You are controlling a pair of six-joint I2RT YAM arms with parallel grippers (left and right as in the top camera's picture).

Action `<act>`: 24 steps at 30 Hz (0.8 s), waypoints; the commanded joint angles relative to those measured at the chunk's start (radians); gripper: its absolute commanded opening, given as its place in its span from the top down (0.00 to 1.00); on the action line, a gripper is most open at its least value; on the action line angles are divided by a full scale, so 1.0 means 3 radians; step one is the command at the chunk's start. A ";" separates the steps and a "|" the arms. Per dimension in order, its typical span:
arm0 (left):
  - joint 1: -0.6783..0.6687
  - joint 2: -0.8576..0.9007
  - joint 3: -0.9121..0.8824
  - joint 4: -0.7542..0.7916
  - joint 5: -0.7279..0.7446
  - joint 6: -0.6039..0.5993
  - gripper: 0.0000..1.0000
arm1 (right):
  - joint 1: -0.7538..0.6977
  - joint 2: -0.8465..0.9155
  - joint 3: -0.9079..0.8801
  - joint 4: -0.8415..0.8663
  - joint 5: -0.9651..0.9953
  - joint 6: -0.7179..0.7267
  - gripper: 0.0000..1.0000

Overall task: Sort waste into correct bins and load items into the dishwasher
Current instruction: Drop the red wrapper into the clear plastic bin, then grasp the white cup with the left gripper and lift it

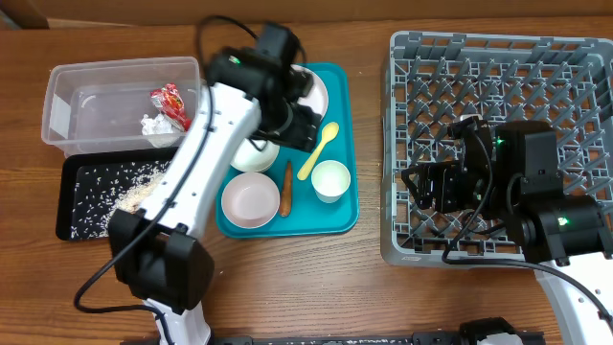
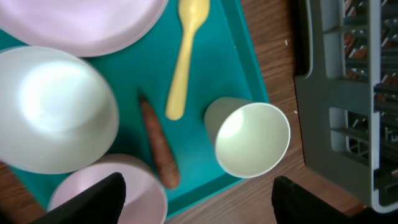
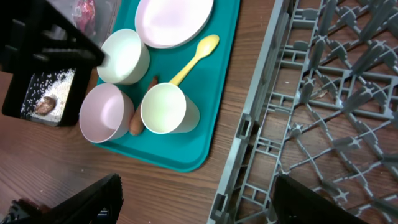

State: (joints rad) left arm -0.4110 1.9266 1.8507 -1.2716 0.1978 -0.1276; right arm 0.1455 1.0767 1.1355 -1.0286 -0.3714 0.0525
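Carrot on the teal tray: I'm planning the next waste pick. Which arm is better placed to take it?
Left, most likely. The left pincer hangs open over the teal tray, the carrot just below it in its wrist view; the right pincer sits over the dish rack.

Teal tray [image 1: 343, 218] is crowded. The carrot [image 2: 158, 149] lies in a tight slot near the front edge, with the pink bowl [image 2: 146, 193] touching on the left-edge side. The cup [image 2: 252, 140] is near on the other side, and the spoon [image 2: 183, 62] handle ends just beside it. The left arm [image 1: 201, 153] overhangs the tray's left edge. There is an open table [image 1: 374, 144] strip between the tray's right edge and the dish rack [image 1: 498, 86] wall.
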 commanded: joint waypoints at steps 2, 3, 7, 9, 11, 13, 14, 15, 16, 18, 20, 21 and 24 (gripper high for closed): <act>-0.0103 0.0106 -0.0359 0.0299 -0.0061 -0.0188 0.27 | -0.0006 0.0004 0.0046 0.0003 -0.0043 0.0015 0.20; -0.0123 0.0145 -0.0429 0.0375 -0.0062 -0.0188 0.28 | -0.0006 0.0004 0.0046 0.0000 -0.0043 0.0015 0.20; -0.0174 0.0294 -0.0562 0.0510 -0.0070 -0.0187 0.36 | -0.0006 0.0004 0.0046 -0.0032 -0.0042 0.0015 0.20; -0.0182 0.0364 -0.0582 0.0533 -0.0070 -0.0187 0.41 | -0.0006 0.0004 0.0046 -0.0047 -0.0042 0.0015 0.20; -0.0197 0.0427 -0.0585 0.0538 -0.0069 -0.0187 0.46 | -0.0006 0.0004 0.0046 -0.0058 -0.0042 0.0015 0.20; -0.0220 0.0474 -0.0586 0.0537 -0.0070 -0.0187 0.50 | -0.0006 0.0004 0.0046 -0.0061 -0.0042 0.0015 0.20; -0.0233 0.0490 -0.0587 0.0537 -0.0070 -0.0187 0.51 | -0.0006 0.0004 0.0046 -0.0061 -0.0042 0.0015 0.20; -0.0249 0.0498 -0.0587 0.0538 -0.0070 -0.0187 0.53 | -0.0006 0.0004 0.0046 -0.0060 -0.0042 0.0015 0.20; -0.0271 0.0509 -0.0587 0.0538 -0.0070 -0.0187 0.56 | -0.0006 0.0004 0.0046 -0.0058 -0.0042 0.0015 0.20; -0.0312 0.0511 -0.0587 0.0539 -0.0071 -0.0187 0.64 | -0.0006 0.0004 0.0046 -0.0058 -0.0042 0.0015 0.20; -0.0337 0.0511 -0.0587 0.0542 -0.0071 -0.0187 0.76 | -0.0006 0.0004 0.0046 -0.0058 -0.0042 0.0015 0.20; -0.0347 0.0511 -0.0587 0.0542 -0.0071 -0.0187 0.84 | -0.0006 0.0004 0.0046 -0.0058 -0.0042 0.0015 0.20; -0.0355 0.0511 -0.0587 0.0538 -0.0071 -0.0188 0.96 | -0.0006 0.0004 0.0046 -0.0058 -0.0043 0.0015 0.20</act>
State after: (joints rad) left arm -0.5114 2.0678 1.6871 -1.1091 0.1802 -0.1833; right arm 0.1455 1.0767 1.1355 -1.0481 -0.3775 0.0525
